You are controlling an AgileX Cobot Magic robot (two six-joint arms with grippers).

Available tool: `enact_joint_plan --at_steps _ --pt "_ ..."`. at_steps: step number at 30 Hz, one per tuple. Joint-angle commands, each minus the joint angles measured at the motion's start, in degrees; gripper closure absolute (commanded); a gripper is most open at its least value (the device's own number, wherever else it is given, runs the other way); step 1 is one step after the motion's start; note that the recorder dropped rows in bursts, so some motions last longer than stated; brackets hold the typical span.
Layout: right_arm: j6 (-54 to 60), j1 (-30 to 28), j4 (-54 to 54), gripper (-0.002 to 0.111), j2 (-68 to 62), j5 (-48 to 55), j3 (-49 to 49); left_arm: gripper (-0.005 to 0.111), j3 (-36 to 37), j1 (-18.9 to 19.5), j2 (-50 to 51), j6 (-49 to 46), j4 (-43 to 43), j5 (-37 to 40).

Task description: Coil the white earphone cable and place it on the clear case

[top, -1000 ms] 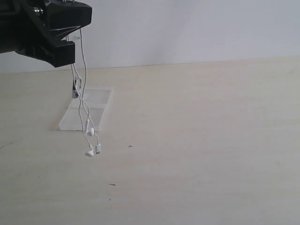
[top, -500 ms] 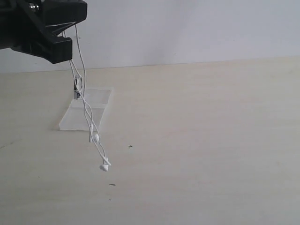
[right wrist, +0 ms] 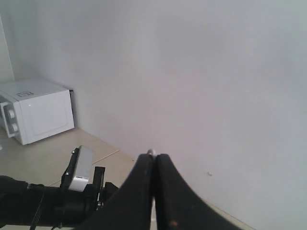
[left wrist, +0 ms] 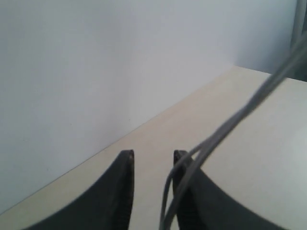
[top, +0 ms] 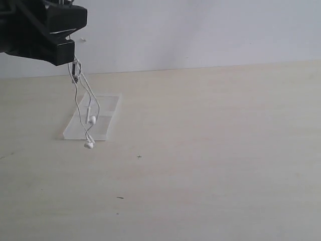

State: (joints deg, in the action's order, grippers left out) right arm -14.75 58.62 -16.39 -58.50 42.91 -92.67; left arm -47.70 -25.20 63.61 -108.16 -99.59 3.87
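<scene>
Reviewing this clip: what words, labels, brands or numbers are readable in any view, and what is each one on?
No text is legible in any view.
Small dark marks on the white appliance: too small and blurred to read.
No label can be made out on the clear case.

Likely robot lab bench: bare pale tabletop, blank white wall, white appliance.

Support surface: a pale cream, flat, matte tabletop, meeting a plain white wall at its far edge. One flat rectangular transparent plastic case lies directly on it, far left. Two tiny dark specks mark the surface nearer the camera.
</scene>
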Motion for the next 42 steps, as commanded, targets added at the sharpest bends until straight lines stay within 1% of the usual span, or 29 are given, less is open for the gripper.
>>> enact_joint_plan --at_steps 1,5,13,19,24,28,34,35,37,40,41,42 --pt "0.21 0.04 -0.49 0.108 0.53 -1.26 -0.3 0.083 0.18 0.1 0.12 0.36 -0.35 -1.23" --pt "0.21 0.04 -0.25 0.108 0.53 -1.04 -0.3 0.106 0.18 0.1 0.12 0.13 -0.35 -1.36" --pt "0.21 0.04 1.5 0.108 -0.62 6.68 0.15 0.107 0.01 0.1 -0.13 -0.04 -0.35 -3.87" --pt "0.21 0.04 4.16 0.108 -0.72 9.95 6.17 0.107 -1.11 0.1 -1.58 -0.58 -0.35 -6.11" --pt "-0.41 0.04 4.56 0.108 0.09 10.09 12.02 0.107 -1.6 0.1 -2.99 -1.23 -0.35 -8.77" --pt "-0.27 0.04 5.92 0.108 0.32 10.08 16.32 0.107 -1.6 0.1 -3.55 -2.66 -0.35 -8.81" --pt "-0.27 0.04 6.56 0.108 0.32 7.22 24.36 0.107 -1.6 0.1 -3.71 -4.79 -0.35 -8.81" --pt "-0.27 0.04 6.56 0.107 0.32 6.62 25.55 0.107 -1.6 0.1 -3.84 -4.79 -0.35 -8.81" --pt "-0.27 0.04 6.69 0.1 0.32 5.27 27.56 0.107 -1.6 0.1 -3.96 -4.91 -0.35 -8.69" --pt "-0.27 0.04 7.06 0.082 0.32 2.44 30.15 0.107 -1.6 0.1 -3.94 -4.91 -0.35 -8.17" --pt "-0.27 0.04 7.75 0.074 0.32 0.4 31.2 0.107 -1.6 0.1 -3.94 -4.91 -0.35 -8.04" --pt "-0.27 0.04 8.65 0.07 0.32 -0.78 31.82 0.107 -1.6 0.1 -3.94 -4.91 -0.35 -7.89"
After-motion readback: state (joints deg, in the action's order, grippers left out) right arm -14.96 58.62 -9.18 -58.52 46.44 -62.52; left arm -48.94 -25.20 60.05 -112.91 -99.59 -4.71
